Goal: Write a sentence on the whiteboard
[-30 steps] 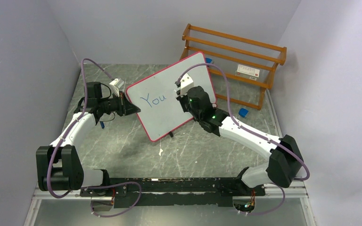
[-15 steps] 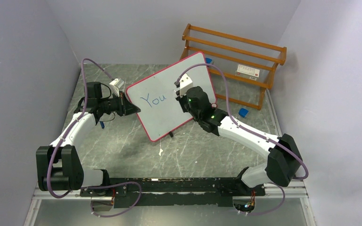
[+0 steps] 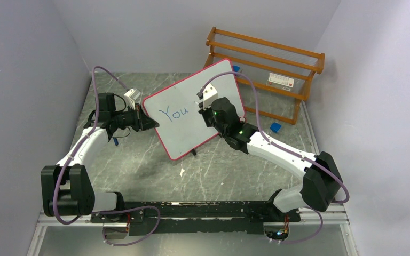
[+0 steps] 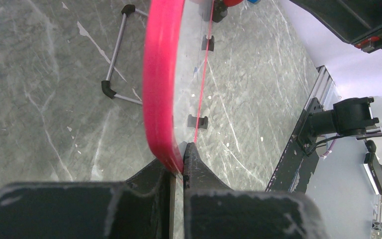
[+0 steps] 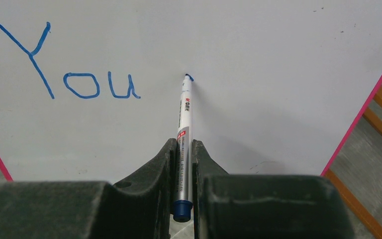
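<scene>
Right pincer point(image 5: 183, 144) clamped on marker point(image 5: 184, 114), tip touching whiteboard point(image 3: 187, 136) just right of "You"; sentence point(image 5: 82, 85) barely begun; left pincer point(image 4: 178, 164) shut on board's left frame, mid-counter point(image 3: 155, 165); next likely second word: light, steady rightward strokes.

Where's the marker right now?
In the right wrist view, the marker sits clamped in the right gripper, its tip on the whiteboard just right of "You".

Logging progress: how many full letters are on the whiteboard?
3: Y, o and u in a row, left of the marker tip, where a blue dab begins. None look hidden.
</scene>
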Available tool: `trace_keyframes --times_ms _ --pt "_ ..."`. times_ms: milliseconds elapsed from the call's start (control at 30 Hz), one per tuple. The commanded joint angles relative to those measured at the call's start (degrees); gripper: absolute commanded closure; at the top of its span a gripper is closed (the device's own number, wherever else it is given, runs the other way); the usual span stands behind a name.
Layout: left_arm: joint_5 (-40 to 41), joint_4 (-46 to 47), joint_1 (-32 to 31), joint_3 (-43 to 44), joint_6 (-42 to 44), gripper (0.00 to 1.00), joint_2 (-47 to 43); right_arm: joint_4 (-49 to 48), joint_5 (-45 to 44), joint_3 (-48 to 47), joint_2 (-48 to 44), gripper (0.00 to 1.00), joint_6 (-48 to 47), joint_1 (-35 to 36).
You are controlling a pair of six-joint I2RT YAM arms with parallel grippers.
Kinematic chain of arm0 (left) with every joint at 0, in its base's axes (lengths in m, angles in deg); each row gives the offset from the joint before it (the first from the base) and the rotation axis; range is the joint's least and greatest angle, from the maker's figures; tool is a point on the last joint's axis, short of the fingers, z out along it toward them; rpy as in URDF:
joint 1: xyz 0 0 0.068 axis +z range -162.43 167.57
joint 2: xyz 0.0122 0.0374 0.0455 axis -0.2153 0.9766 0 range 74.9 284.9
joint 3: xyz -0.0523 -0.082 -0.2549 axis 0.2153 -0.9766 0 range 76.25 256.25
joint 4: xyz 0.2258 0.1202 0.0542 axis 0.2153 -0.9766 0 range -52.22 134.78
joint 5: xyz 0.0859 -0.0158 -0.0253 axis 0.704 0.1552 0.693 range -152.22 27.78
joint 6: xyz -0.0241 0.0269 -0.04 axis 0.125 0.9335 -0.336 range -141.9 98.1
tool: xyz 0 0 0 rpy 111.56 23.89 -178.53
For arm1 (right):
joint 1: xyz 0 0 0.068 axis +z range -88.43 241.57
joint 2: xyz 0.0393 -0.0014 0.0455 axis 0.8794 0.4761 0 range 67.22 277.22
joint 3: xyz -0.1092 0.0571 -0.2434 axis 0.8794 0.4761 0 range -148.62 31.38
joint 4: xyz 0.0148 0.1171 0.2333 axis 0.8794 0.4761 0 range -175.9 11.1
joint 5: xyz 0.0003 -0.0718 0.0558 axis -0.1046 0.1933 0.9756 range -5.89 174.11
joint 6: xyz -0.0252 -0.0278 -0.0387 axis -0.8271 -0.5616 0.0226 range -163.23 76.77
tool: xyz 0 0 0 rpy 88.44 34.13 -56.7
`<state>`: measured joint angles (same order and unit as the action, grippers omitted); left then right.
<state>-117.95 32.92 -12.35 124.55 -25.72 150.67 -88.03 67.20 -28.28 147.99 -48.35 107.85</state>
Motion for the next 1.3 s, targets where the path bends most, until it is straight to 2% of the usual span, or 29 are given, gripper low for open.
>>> trace_keyframes --times_ms 0,833,1267 --pt "7.34 -2.03 -1.7 -0.39 5.13 0.95 1.58 -0.41 1.38 -0.42 -0.48 1.0 -0.45 -0.08" --pt "7.57 -2.09 -1.74 -0.26 5.31 0.95 1.79 4.01 0.7 2.04 -0.86 1.0 -0.85 1.24" --pt "7.46 -1.99 -1.7 -0.3 5.14 0.95 1.69 3.04 -2.74 3.01 -0.69 1.0 -1.25 1.26"
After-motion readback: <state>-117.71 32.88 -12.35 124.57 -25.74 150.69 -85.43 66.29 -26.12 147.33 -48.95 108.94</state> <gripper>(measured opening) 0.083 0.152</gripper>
